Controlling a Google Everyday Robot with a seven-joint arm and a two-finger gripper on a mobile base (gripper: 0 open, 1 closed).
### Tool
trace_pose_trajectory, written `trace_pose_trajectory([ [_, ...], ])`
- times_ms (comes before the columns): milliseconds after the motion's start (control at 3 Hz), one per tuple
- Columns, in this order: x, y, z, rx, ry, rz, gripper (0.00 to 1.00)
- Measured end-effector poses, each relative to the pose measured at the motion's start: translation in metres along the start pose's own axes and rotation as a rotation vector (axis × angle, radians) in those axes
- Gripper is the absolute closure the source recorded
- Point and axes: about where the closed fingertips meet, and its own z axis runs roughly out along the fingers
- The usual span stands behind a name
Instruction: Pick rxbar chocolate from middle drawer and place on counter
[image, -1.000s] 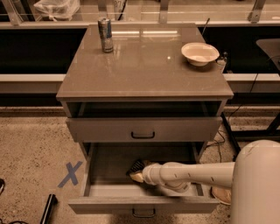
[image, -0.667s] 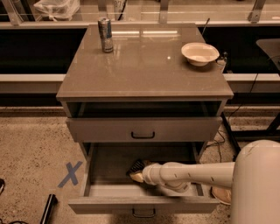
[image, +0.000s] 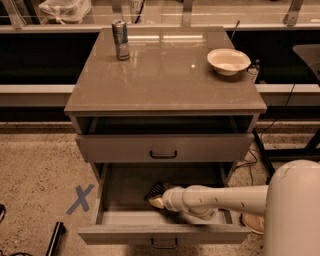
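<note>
The middle drawer (image: 125, 218) is pulled out at the cabinet's lower front, its dark floor showing. My gripper (image: 156, 199) reaches down into it from the right, at the end of my white arm (image: 225, 198). It sits right at a small dark bar with pale print, the rxbar chocolate (image: 156, 189), which lies on the drawer floor near the middle. The gripper partly hides the bar. The glossy grey-brown counter (image: 165, 80) tops the cabinet above.
A slim silver can (image: 119, 34) stands at the counter's back left and a white bowl (image: 228, 61) at its back right. A shut drawer (image: 163, 148) sits above the open one. A blue X (image: 80, 198) marks the speckled floor at left. My white body (image: 295, 210) fills the lower right.
</note>
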Motion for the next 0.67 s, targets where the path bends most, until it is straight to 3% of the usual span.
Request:
trace_pose_trajectory([
  [667, 0.0, 0.0, 0.0, 0.0, 0.0, 0.0, 1.0],
])
